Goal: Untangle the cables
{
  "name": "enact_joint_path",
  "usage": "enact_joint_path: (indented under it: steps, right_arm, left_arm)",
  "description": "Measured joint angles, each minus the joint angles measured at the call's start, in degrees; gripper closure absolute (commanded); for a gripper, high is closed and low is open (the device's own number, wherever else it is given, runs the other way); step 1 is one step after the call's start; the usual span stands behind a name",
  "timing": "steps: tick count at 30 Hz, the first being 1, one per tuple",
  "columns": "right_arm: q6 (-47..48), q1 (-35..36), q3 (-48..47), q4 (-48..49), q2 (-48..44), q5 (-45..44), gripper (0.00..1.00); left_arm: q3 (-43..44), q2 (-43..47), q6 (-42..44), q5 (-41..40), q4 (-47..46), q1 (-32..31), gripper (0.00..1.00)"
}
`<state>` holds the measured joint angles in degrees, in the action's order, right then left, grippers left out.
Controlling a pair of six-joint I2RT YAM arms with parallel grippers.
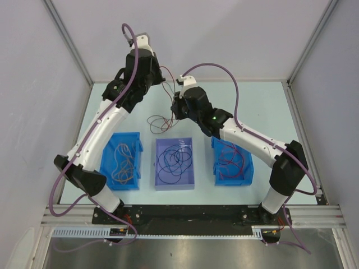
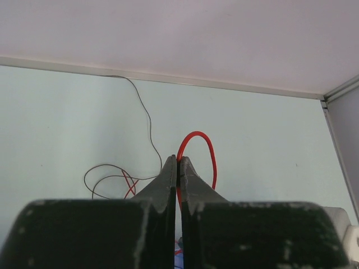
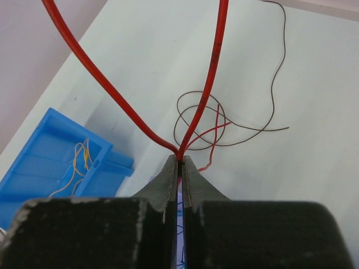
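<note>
Nearest the bases stand three bins in a row. From the middle of the table (image 1: pixel 263 106), a blue bin (image 1: pixel 106 154) with orange-tan cables sits at 7 o'clock, a lavender bin (image 1: pixel 175 141) with dark ones at 6 o'clock, and a second blue bin (image 1: pixel 248 168) with red ones at 5 o'clock.

Beyond them, about mid-table, the unsorted cables lie as a small knot (image 1: pixel 162 122), with a dark cable (image 2: pixel 150 126) looped around a thin red strand.

At 1 o'clock from the knot, the right gripper (image 3: pixel 180 159) is pinched tight on a red cable (image 3: pixel 216 73). The cable climbs from its tips in two strands, toward 11 and 12 o'clock in that wrist view. Farther off, at about 12 o'clock from the knot, the left gripper (image 2: pixel 178 162) is likewise clamped on red cable, and a short arch stands above its tips.

Both claws seem to hold one wire whose lower end looks threaded through the dark loops. Pulling the arms apart fast could cinch those loops into a hard knot. It could also drag the dark cable along, perhaps into the wrong bin. The wire is thin and held only at the fingertips, so a sideways tug may slip it free. The lifted slack could also snag on an arm.
</note>
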<state>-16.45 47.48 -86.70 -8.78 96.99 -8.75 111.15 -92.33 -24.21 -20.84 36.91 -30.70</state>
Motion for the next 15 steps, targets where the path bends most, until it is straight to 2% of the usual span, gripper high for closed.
enact_joint_path:
  steps: [1,3,4,7,10,15]
  right_arm:
    - [0.0,0.0,0.0,-0.2,0.0,0.0,1.0]
    - [0.1,0.0,0.0,-0.4,0.0,0.0,1.0]
    - [0.2,0.0,0.0,-0.4,0.0,0.0,1.0]
    - [0.6,0.0,0.0,-0.5,0.0,0.0,1.0]
    - [1.1,-0.3,0.0,-0.9,-0.4,0.0,1.0]
    - [1.7,-1.8,0.0,-2.7,-3.8,0.2,1.0]
  left_arm:
    - [-0.4,0.0,0.0,0.0,0.0,0.2,0.96]
    - [-1.1,0.2,-0.3,0.1,-0.2,0.5,0.86]
    - [-1.5,0.3,-0.4,0.2,-0.4,0.7,0.61]
    - [-3.2,0.9,-0.8,1.5,-0.9,1.7,0.3]
    - [-4.8,1.7,-1.2,2.2,-0.9,2.7,0.19]
    - [-11.2,5.0,-0.7,3.7,-0.8,5.2,0.12]
